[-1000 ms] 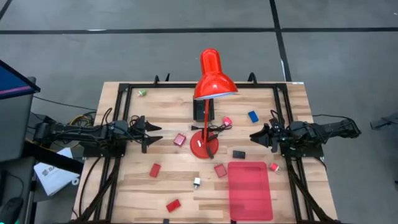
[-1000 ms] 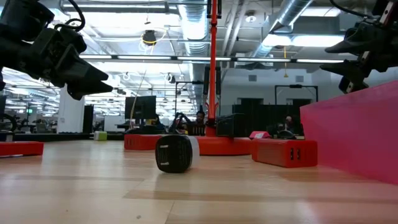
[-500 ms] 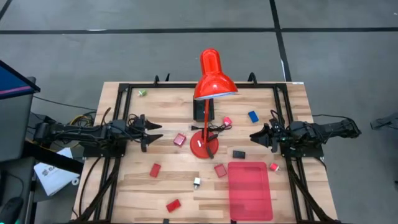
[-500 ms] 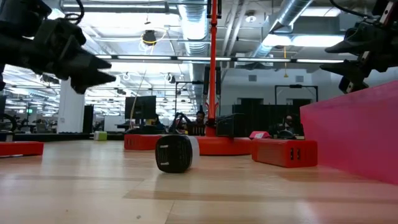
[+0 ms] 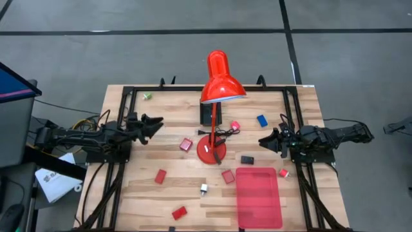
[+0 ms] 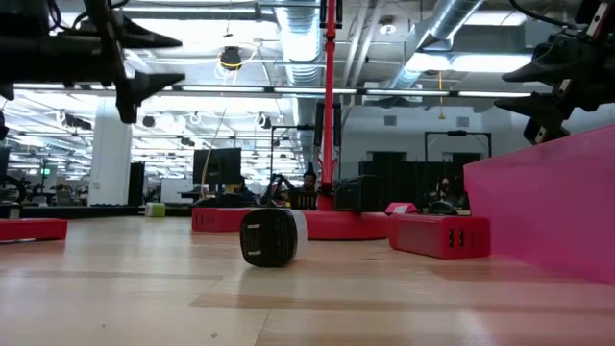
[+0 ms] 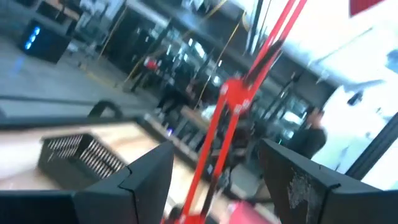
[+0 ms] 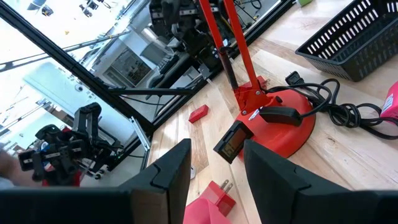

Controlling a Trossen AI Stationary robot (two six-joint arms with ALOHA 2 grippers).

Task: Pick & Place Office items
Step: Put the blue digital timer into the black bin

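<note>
Both end effectors empty, nothing picked yet; reach phase.

Left end effector (image 5: 152, 121) open, holding nothing, raised over the worktop's (image 5: 174, 193) left side. Right end effector (image 5: 265, 140) part-open, empty, waiting at the right edge. Office items lie scattered around the lamp (image 5: 217, 96): red block (image 5: 186, 144) near the lamp base, black piece (image 5: 247, 159), blue piece (image 5: 262, 120), more red blocks in front. Tray (image 5: 259, 196) bare. Next, likely: left stays raised near the left edge, jaws empty.

Lamp (image 5: 212, 149) mid-table, tray (image 5: 259, 197) right of it, office items (image 5: 187, 144) scattered around
</note>
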